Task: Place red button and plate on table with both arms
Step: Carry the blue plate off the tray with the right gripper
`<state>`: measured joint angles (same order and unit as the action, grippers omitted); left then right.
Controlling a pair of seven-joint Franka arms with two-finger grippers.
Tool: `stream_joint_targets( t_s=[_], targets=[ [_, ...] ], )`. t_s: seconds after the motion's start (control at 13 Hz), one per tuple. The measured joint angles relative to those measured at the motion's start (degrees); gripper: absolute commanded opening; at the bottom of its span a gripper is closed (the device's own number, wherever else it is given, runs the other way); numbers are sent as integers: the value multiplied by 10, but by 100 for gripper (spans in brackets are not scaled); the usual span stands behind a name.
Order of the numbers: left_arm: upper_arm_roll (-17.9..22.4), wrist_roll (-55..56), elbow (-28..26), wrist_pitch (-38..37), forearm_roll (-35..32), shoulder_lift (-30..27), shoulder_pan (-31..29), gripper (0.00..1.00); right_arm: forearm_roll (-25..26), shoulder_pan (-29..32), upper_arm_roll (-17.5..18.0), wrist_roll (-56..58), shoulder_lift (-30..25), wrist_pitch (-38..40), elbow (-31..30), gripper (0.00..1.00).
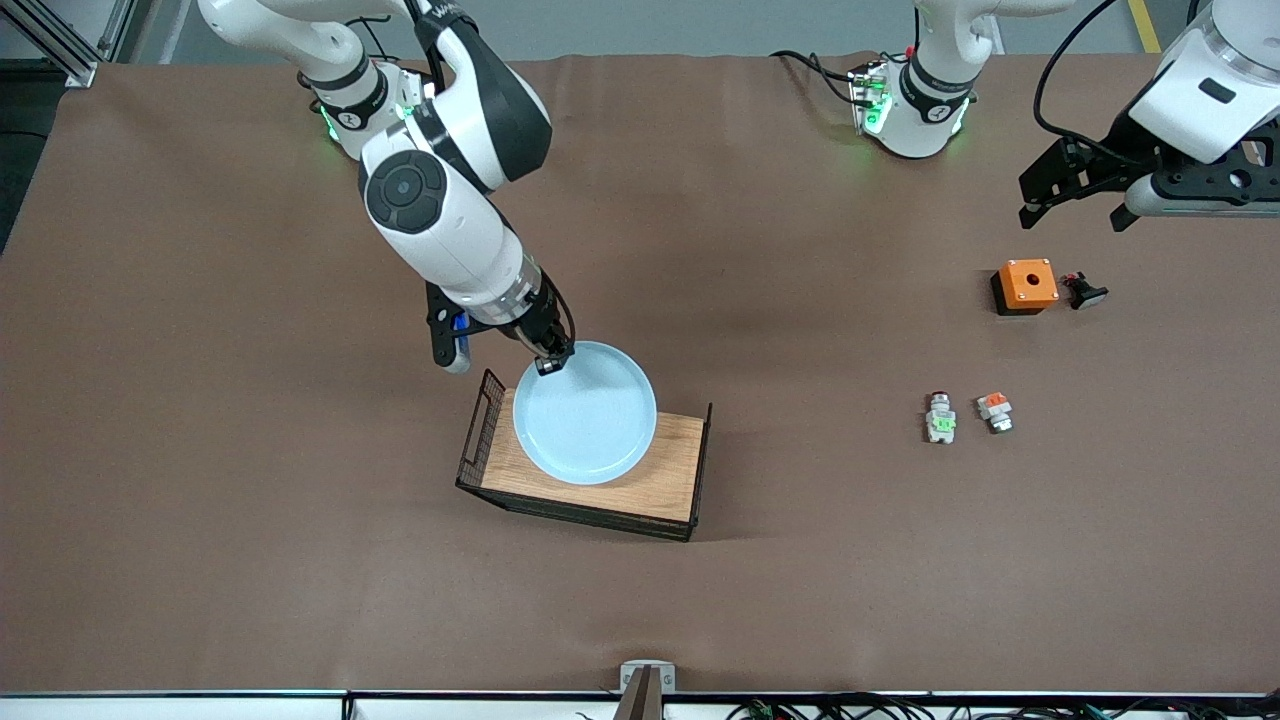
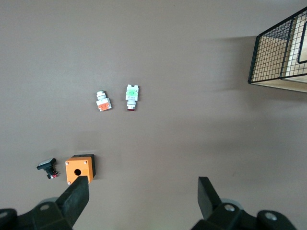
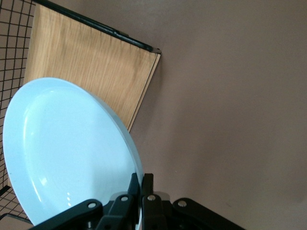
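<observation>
Front view shows you the plate (image 1: 585, 415) lying over the wood-topped wire rack (image 1: 585, 480), and the right gripper (image 1: 552, 362) has its fingers clenched on the rim at the edge farthest from the front camera. In the right wrist view the two fingers (image 3: 146, 199) pinch the thin rim with the plate (image 3: 67, 153) between them, and the plate looks tilted over the rack top. I judge the plate to be stiff, smooth and rather slippery, perhaps fragile if it is ceramic; a hold on one rim point lets it swing, so you should move slowly and lower it flat on the table (image 1: 250, 550). The red button (image 1: 940, 418) lies on the table toward the left arm's end, just beside the similar piece with the orange-red block (image 1: 996, 411), but apart from it. It is tiny, light and hard, so it can easily slide or roll; take it across its silvery body, not by the small tip. The left gripper (image 1: 1075, 190) hangs above the orange box (image 1: 1025, 286) area with fingers spread wide and holding nothing.
</observation>
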<state>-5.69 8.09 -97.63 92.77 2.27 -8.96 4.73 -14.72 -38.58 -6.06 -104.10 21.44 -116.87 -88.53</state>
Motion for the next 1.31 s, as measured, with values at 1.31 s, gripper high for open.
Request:
stream_joint_targets(
  t_s=[1.31],
  targets=[
    [-6,-13,0,-31,-2,-14,-3,100,0,133,-48,427,-166,316,-14,1]
  ],
)
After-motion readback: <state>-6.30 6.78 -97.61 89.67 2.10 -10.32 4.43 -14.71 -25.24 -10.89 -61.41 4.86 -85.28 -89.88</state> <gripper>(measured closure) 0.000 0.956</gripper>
